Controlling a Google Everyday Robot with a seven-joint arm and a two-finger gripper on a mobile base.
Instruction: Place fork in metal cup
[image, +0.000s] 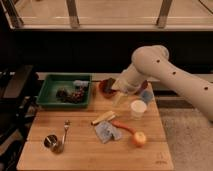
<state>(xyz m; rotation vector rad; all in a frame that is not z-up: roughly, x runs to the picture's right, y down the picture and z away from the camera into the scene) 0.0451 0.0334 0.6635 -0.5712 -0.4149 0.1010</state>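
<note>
The slim silvery fork (65, 131) lies on the wooden table (80, 155) at the left, handle pointing toward me. The small dark metal cup (51, 143) stands just left and in front of it, near the table's left front part. My gripper (119, 98) hangs at the end of the white arm (165, 70) over the back middle of the table, far right of the fork and cup. It holds nothing that I can see.
A green tray (47, 97) with dark items sits at the back left. A red bowl (106, 87), a white cup (138, 108), a pale yellow-tan stick (103, 118), a blue packet (107, 132), a carrot (122, 126) and an orange fruit (139, 139) lie around the middle and right.
</note>
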